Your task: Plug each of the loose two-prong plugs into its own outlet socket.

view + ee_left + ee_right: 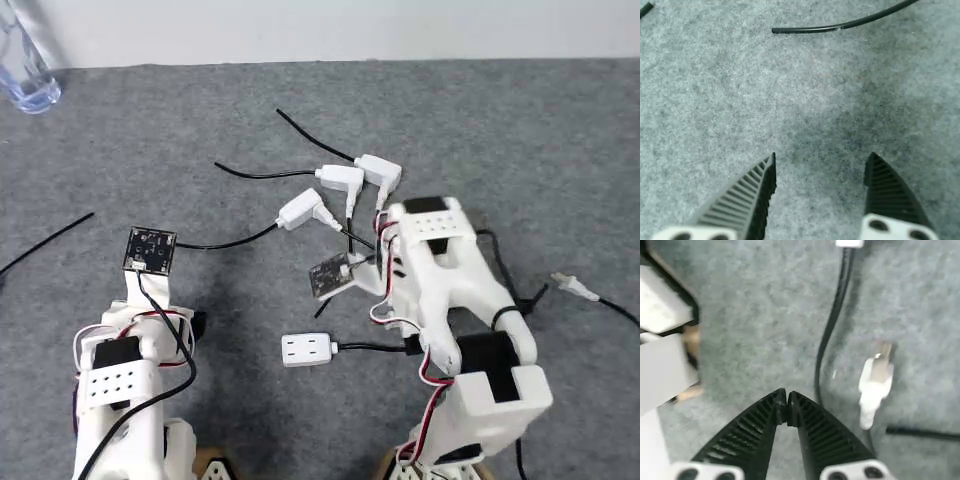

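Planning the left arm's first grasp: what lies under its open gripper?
Bare grey mat lies under the left gripper; a black cable end lies farther off. The fingers hide the mat beneath them.

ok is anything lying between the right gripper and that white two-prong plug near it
Yes, one thing: a black cable lies flat between the shut right gripper and the white two-prong plug, running close past the gripper's tips. Nothing else visible sits between them.
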You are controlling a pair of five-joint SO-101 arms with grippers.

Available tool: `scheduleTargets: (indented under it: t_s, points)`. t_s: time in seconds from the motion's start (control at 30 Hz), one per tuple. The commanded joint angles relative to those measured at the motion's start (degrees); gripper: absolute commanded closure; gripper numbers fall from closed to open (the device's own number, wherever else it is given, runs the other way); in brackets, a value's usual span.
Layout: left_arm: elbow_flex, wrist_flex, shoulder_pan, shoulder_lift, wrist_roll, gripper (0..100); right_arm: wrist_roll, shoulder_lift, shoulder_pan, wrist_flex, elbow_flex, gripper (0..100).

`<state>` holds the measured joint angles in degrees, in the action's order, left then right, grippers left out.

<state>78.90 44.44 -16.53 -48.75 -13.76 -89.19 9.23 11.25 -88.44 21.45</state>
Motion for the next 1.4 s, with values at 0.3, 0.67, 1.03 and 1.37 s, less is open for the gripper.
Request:
scheduleTargets:
  t_s: [0.3, 0.67, 1.03, 1.37]
  points:
    - [-0.13, -1.32, 0.35, -0.97, 0.26, 73, 0.79, 5.93, 1.54, 6.81, -8.35, 99.0]
    - [-0.13, -1.32, 0.35, -0.97, 0.26, 73, 3.52, 6.20, 2.86, 1.89, -16.79, 99.0]
    - [-0.13, -1.23, 0.44, -0.97, 0.26, 73, 3.16, 5.93, -1.01, 5.41, -14.51, 99.0]
    - [-0.13, -1.23, 0.44, -0.97, 0.35, 73, 3.08, 1.45, 0.31, -0.48, -10.81, 99.0]
